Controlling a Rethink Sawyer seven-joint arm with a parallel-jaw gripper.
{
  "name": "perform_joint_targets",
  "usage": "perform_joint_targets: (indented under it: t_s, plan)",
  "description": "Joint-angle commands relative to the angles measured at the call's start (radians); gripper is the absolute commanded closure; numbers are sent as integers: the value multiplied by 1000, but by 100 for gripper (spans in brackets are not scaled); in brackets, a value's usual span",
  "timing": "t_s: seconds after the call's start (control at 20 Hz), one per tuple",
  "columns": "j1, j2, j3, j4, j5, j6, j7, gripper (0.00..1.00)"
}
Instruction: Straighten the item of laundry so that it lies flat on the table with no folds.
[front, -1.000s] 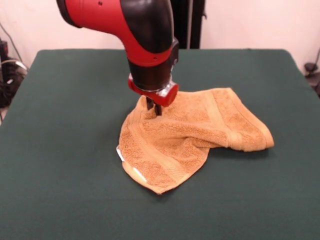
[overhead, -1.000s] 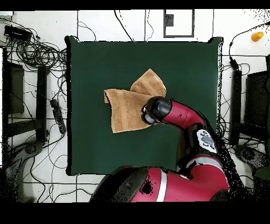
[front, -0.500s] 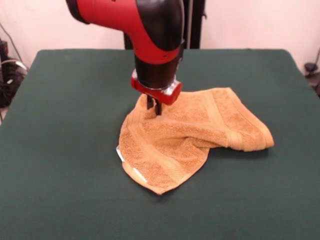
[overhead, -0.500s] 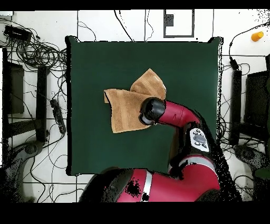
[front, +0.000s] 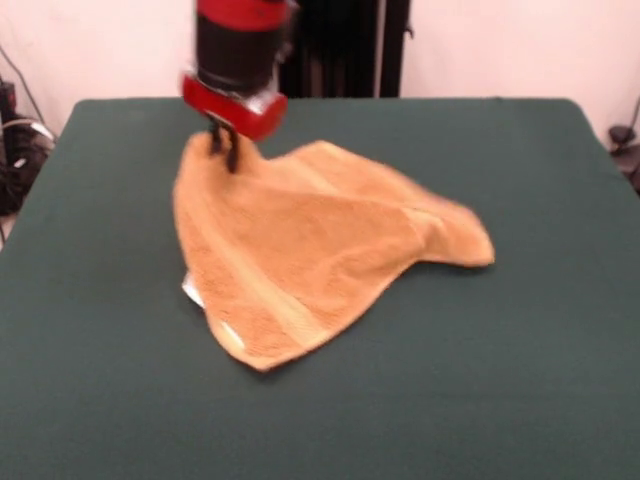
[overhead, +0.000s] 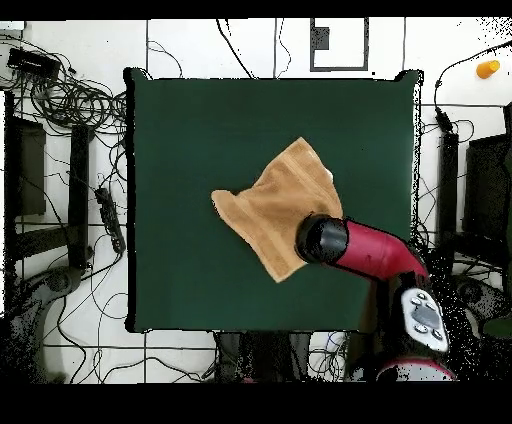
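Front view, left to right: large dark green cloth-topped table (front: 110, 400) fills the frame. Red-and-black arm comes down near the far-left part of the table, its black two-finger gripper (front: 223, 148) at the far-left corner of the small golden-orange terry towel (front: 300, 250). Fingers look closed together on that towel corner, pinching the cloth, though the blur there makes this a best read. The held corner is raised a little off the table; the rest of the towel lies on the surface and spreads toward the near side and the right. Small white tag (front: 192, 291) pokes out at the towel's left edge, with a pale woven band running along the near-left edge just above the bottom corner. The right end of the towel is still bunched into a narrow fold pointing toward the table's right edge. Overhead view: towel (overhead: 275, 205) sits roughly mid-table, slightly toward the robot-side edge, well clear of all four table edges (overhead: 170, 130); arm covers its corner nearest the robot.
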Motion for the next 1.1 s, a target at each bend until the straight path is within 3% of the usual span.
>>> perform_joint_targets:
  t_s: [0.05,0.45,0.5,0.75,1.0,1.1]
  plan:
    - [-97,-102,7,143,-69,-34,8,100]
    - [-197,-107,82,193,-120,-60,14,100]
    - [-209,-107,97,199,-126,-62,16,0]
    - [-215,-103,118,204,-130,-108,33,0]
    - [-166,-91,96,187,-144,-189,94,0]
    - [-169,-86,120,176,-120,-153,89,0]
